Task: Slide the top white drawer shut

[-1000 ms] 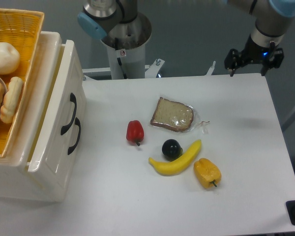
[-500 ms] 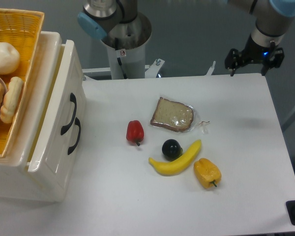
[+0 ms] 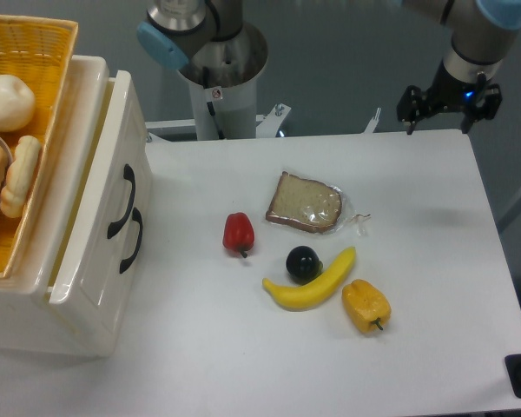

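One fixed view. Top white drawer stands pulled out from the cabinet at the left table edge, its front panel proud of the body, so it needs a leftward push. Its black handle faces the table. A yellow wicker basket rests on top. Gripper hangs over the far right corner, well apart, fingers spread, holding and touching nothing.

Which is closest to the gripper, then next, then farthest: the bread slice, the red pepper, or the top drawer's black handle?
Measured from the gripper at the table's far right:
1. Wrapped bread slice, mid-table.
2. Small red pepper, left of the bread.
3. Top white drawer's curved black handle, far left.
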